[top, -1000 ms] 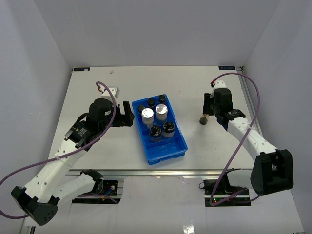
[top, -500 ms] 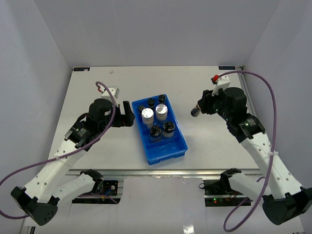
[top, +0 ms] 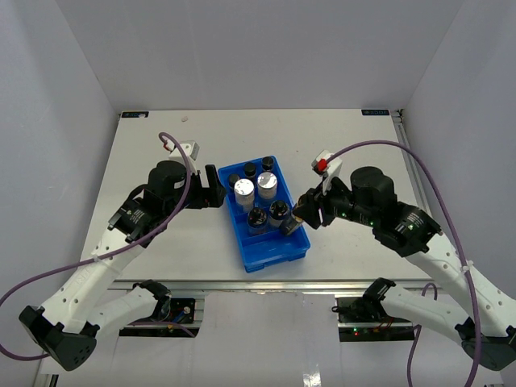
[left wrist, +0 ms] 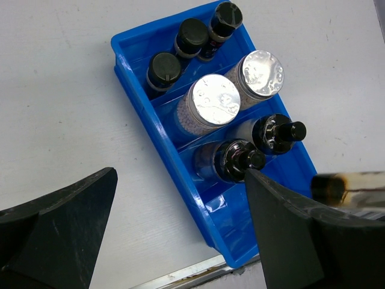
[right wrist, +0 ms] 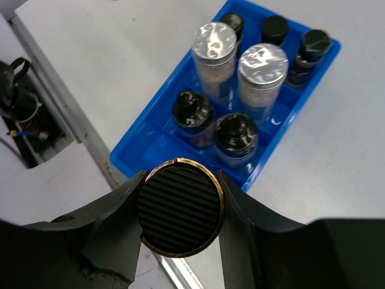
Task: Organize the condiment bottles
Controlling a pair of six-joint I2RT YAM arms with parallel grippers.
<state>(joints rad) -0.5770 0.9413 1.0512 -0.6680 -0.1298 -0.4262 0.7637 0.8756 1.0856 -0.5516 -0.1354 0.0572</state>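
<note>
A blue tray [top: 242, 250] lies mid-table. It holds three black-capped dark jars [top: 250, 170] at its far end, two silver-lidded clear jars [top: 243, 189] in the middle and two dark bottles [top: 279, 211] behind its near compartment. They also show in the left wrist view [left wrist: 215, 100] and the right wrist view [right wrist: 263, 62]. My right gripper [top: 300, 214] is shut on a yellowish bottle [left wrist: 352, 185] with a ribbed dark cap [right wrist: 180, 211], held over the tray's near right side. My left gripper [top: 211, 187] is open and empty beside the tray's left wall.
The tray's near compartment [top: 278, 246] holds nothing. A metal rail [top: 266, 284] runs along the table's near edge, with wiring below it [right wrist: 24, 114]. Grey walls enclose the table on three sides. Purple cables loop from both arms.
My right arm has swung from the table's right side leftward and nearer, carrying the bottle to the tray's near right side. The left arm has barely moved.
</note>
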